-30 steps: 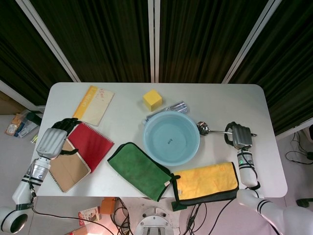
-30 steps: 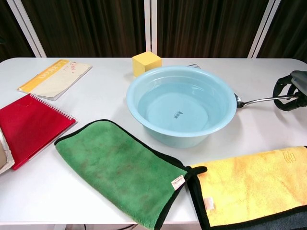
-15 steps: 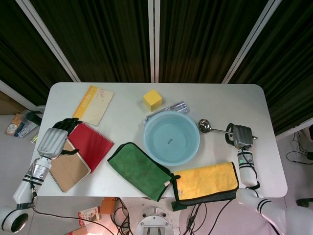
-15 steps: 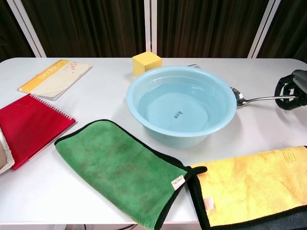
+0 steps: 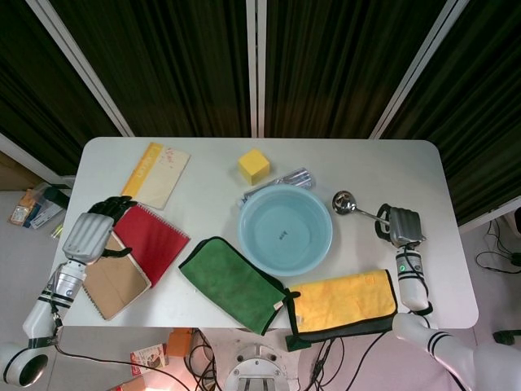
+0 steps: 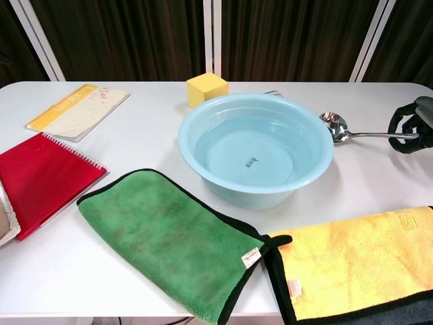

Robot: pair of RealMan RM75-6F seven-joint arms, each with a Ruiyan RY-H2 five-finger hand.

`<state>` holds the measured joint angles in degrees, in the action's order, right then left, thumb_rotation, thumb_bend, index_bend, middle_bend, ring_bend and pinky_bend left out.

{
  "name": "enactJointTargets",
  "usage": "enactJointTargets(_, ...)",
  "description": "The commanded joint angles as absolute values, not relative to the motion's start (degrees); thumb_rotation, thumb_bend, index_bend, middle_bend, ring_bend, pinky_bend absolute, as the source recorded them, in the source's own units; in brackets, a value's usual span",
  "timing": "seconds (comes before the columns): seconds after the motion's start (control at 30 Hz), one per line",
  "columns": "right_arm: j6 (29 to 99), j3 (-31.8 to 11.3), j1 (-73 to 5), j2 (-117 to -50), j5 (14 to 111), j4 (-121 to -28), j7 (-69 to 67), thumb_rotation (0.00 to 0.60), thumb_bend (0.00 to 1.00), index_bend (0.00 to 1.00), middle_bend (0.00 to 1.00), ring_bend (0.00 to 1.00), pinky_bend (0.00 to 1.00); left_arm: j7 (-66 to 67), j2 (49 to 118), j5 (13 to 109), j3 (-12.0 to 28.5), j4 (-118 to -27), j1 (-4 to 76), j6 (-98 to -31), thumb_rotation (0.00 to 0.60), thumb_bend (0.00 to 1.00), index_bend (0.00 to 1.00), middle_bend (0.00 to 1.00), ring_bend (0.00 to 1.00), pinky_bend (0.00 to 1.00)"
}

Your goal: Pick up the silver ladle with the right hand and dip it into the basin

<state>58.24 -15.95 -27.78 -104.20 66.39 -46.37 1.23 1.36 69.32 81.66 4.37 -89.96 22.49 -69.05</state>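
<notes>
The silver ladle point(image 5: 345, 203) point(image 6: 336, 126) lies on the table, its bowl just right of the basin's rim and its handle running right. My right hand point(image 5: 402, 226) point(image 6: 410, 126) grips the handle's end at the table's right side. The light blue basin point(image 5: 285, 229) point(image 6: 256, 149) holds water and sits mid-table. My left hand point(image 5: 92, 230) rests at the left edge, over the red notebook point(image 5: 147, 240) point(image 6: 37, 178) and a brown one point(image 5: 112, 282), its fingers loosely spread and holding nothing. The chest view does not show it.
A green cloth point(image 5: 231, 281) point(image 6: 176, 237) and a yellow cloth point(image 5: 346, 303) point(image 6: 352, 261) lie in front of the basin. A yellow cube point(image 5: 253, 165) point(image 6: 207, 89), a yellow-spined booklet point(image 5: 155, 174) point(image 6: 78, 112) and a clear tube-like item point(image 5: 281, 182) lie behind it.
The ladle's bowl has risen and swung away from the basin's side toward the back, now clear of the rim. My right hand shifted slightly. The left hand is still.
</notes>
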Motion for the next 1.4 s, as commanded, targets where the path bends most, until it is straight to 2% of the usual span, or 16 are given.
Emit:
enactJointTargets(0.03,58.8,-15.9,-27.7,-104.6,66.9,-45.4,-0.4,0.6,0.61,0.64,0.79,0.75,0.8,1.4,69.4,81.6,4.4,-90.0,22.5,-69.0,0.6,0.03,0.19,0.13,0.12,0.23)
enactJointTargets(0.23,60.0,-16.2,-27.5,-104.8,67.8,-45.1,-4.2,0.6,0.65,0.65,0.81,0.77,0.8,1.5,69.3,81.6,4.4,-90.1,22.5,-69.2,0.6,0.03,0.19,0.13,0.12,0.23)
enactJointTargets(0.43,61.4,-17.1,-27.0,-102.5,68.2,-49.3,-7.0,0.6,0.67,0.66,0.83,0.78,0.8,1.7,69.3,81.7,4.4,-90.4,22.5,-69.3,0.6,0.03,0.19,0.13,0.12,0.23)
enactJointTargets(0.67,61.0,-19.4,-25.5,-95.5,66.9,-62.7,-10.9,0.6,0.71,0.67,0.83,0.78,0.8,2.0,69.2,81.7,4.4,-90.7,22.4,-69.5,0.6,0.03,0.19,0.12,0.12,0.23)
enactJointTargets(0.83,61.8,-19.4,-24.7,-89.7,68.5,-72.4,-11.4,0.6,0.74,0.68,0.83,0.78,0.8,2.3,69.1,81.6,4.4,-91.0,22.4,-69.6,0.6,0.03,0.19,0.12,0.12,0.23)
enactJointTargets(1.17,59.8,-16.0,-26.5,-79.1,72.2,-88.5,0.9,0.6,0.75,0.7,0.83,0.78,0.8,2.1,69.2,81.7,4.4,-91.0,22.2,-69.9,0.6,0.03,0.19,0.12,0.12,0.24)
enactJointTargets(1.4,58.6,-14.2,-29.7,-77.2,72.5,-91.7,13.5,0.6,0.75,0.7,0.83,0.78,0.8,1.1,68.7,82.1,4.6,-91.0,21.7,-71.1,0.6,0.03,0.19,0.12,0.12,0.24)
